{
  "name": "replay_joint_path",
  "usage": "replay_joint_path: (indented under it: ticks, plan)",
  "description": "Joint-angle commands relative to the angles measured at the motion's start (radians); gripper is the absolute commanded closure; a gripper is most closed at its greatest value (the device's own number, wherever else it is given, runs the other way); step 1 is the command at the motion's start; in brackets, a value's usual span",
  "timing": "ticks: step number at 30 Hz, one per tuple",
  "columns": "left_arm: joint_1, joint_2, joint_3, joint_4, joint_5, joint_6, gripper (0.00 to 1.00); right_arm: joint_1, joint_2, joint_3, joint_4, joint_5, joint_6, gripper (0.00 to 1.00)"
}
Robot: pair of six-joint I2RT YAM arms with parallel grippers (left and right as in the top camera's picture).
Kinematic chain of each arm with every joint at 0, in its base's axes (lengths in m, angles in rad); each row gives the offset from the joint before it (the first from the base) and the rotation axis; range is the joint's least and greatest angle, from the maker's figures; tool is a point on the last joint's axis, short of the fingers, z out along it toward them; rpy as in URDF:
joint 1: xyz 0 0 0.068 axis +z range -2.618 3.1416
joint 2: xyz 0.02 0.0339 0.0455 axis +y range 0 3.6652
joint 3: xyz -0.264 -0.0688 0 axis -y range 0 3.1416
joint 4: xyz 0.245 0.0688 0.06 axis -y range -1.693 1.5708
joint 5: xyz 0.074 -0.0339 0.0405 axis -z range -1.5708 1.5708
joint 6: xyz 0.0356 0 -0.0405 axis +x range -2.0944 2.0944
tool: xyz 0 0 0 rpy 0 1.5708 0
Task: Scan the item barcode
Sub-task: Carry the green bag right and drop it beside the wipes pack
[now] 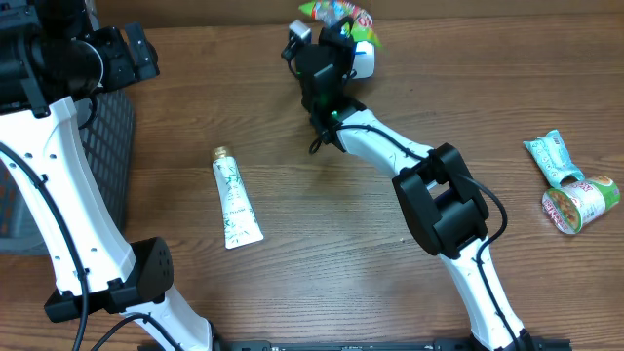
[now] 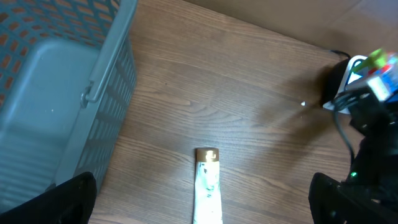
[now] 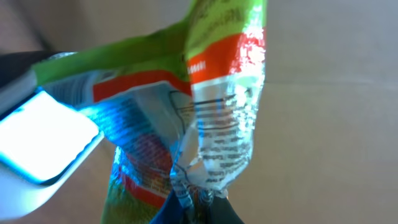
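Crimped foil of the snack packet (image 3: 217, 93) fills the right wrist view, its lower seam clenched in the right tool (image 3: 202, 205) so the printed face hangs free. Just beside it glows the scanner (image 3: 37, 137) window; the packet is held up at the far edge of the desk (image 1: 322, 224), apparently to turn its barcode toward that light. Farther out, a tube (image 1: 235, 200) lies flat, and the left tool (image 1: 132, 58) hovers released and empty near the basket (image 1: 107, 146).

The packet (image 3: 217, 93) I hold is glossy, crinkled plastic film. Under it the table (image 1: 322, 214) is matt wood grain; the basket (image 2: 121, 62), matt grey plastic.
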State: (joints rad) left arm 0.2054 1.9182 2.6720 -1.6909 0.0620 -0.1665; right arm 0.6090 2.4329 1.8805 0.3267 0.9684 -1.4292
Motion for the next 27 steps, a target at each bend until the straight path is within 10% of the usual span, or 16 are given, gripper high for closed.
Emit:
replay_joint_path:
  ticks: [1, 6, 15, 27]
  plan:
    - [0.002, 0.0, 0.0, 0.002, -0.011, -0.013, 0.0, 0.036, -0.14, 0.018, -0.23, -0.063, 0.16, 0.96]
    - [0.002, 0.0, 0.0, 0.002, -0.011, -0.013, 0.0, 0.071, -0.288, 0.018, -0.702, -0.399, 0.462, 0.96]
    - [0.002, 0.0, 0.0, 0.002, -0.011, -0.013, 0.0, 0.04, -0.55, 0.018, -1.031, -0.807, 0.969, 0.96]
    - [0.002, 0.0, 0.0, 0.002, -0.011, -0.013, 0.0, -0.412, -0.641, 0.008, -1.343, -1.008, 1.733, 0.96]
